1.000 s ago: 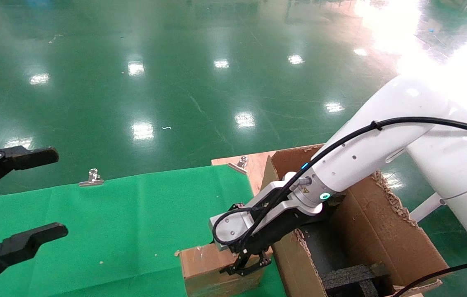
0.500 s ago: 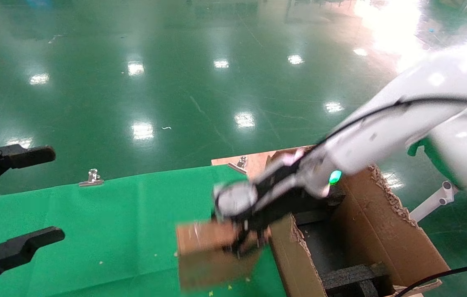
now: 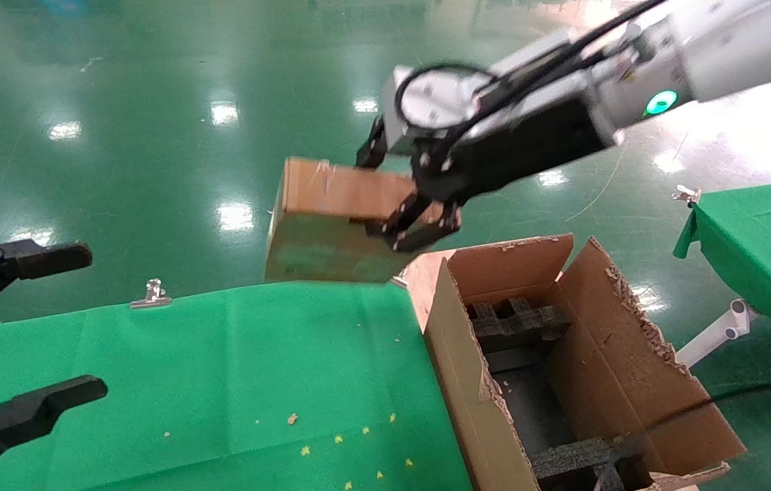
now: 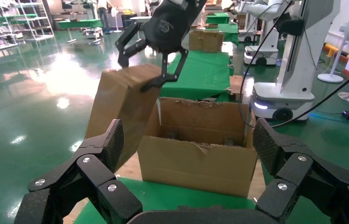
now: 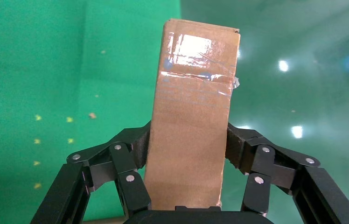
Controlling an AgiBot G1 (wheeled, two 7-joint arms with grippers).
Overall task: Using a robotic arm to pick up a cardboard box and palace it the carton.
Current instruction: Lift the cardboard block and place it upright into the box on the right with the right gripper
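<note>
Carry step: right gripper (image 3: 405,218) clamps the box (image 3: 330,221) aloft beyond the table's (image 3: 221,361) far edge; next, swing over the carton (image 3: 630,382) and lower. Left gripper (image 3: 31,327) idles, jaws apart.

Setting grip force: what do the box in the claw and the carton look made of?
Box: plain brown cardboard, matte and scuffed, with glossy clear tape on one face. Carton: corrugated cardboard, its torn flap edges showing ragged fluting; inside, black blocks that look like foam.

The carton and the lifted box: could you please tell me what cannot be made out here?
- Carton floor: head view, hidden by its walls and black foam blocks.
- Cardboard box near end: right wrist view, covered by the right claw.
- Left claw arm: head view, cut off by the edge.
</note>
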